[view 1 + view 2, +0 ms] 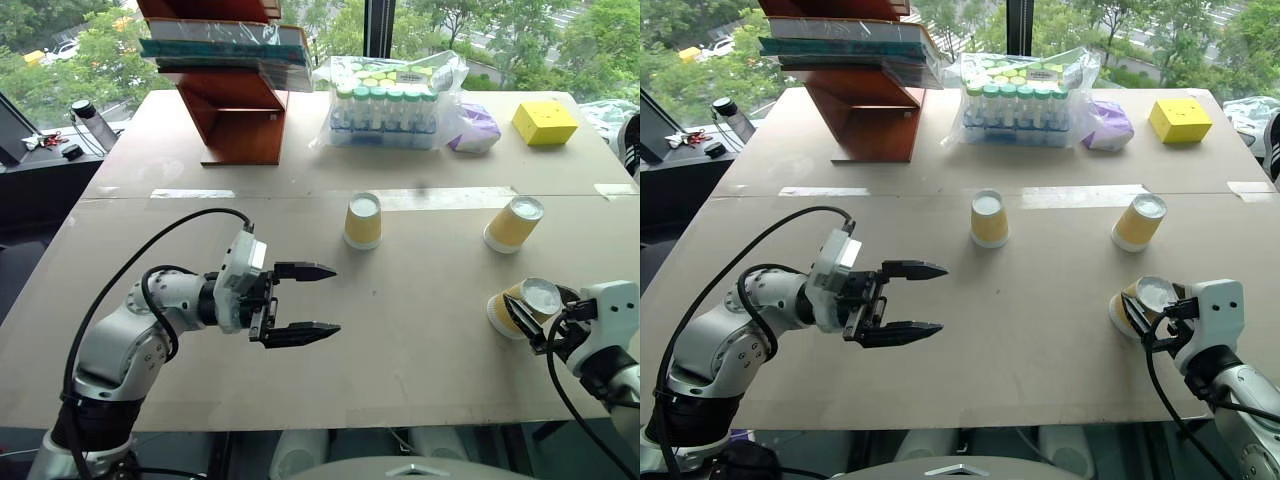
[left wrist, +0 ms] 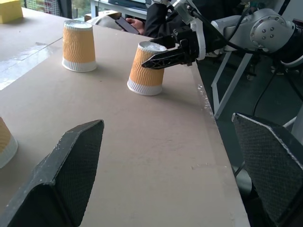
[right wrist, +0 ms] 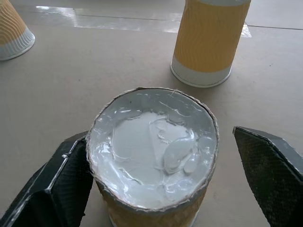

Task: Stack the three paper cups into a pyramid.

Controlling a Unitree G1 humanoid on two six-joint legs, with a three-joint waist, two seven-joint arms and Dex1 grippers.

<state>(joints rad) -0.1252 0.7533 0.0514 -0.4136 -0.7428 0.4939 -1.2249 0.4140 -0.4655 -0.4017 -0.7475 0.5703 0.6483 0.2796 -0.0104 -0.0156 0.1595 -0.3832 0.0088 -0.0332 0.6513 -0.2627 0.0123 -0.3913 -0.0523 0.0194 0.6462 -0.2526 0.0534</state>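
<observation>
Tabletop (image 1: pixel 400 330): pale beige board, taped seam running across its middle, windows with green trees behind.

Far left, off the edge: dark side surface carrying a clear bottle (image 1: pixel 92 122) and small oddments.

Far left-centre: reddish-brown wooden stand (image 1: pixel 232 118), flat packets stacked on top.

Near left: left gripper (image 1: pixel 312 301), held above the board and pointing toward the right, jaws spread wide, nothing between them.

Far centre: clear plastic bag of green-capped tubes (image 1: pixel 385 105), resting against the window side.

Centre, just short of the taped seam: first paper cup (image 1: pixel 363 221), upside down, upright, white base up, well apart from both grippers.

Far right-centre: purple-and-white pouch (image 1: pixel 474 130) beside the bag of tubes.

Right, level with the first: second paper cup (image 1: pixel 513 224), upside down, looking slightly tilted in the head views, apart from the others.

Far right: yellow box (image 1: pixel 544 122) near the back corner.

Near right, close to the front edge: third paper cup (image 1: pixel 521 306), upside down and standing flat, its rim on the board. Right gripper (image 3: pixel 165 189) set around it, one black finger on each side; left-hand finger (image 3: pixel 57 184) against the cup wall, other finger (image 3: pixel 272 165) standing off with a visible gap. Jaws partly open, not clamped.

Beyond the right edge, seen from the left wrist: seated person's hand holding a phone (image 2: pixel 127 25).
</observation>
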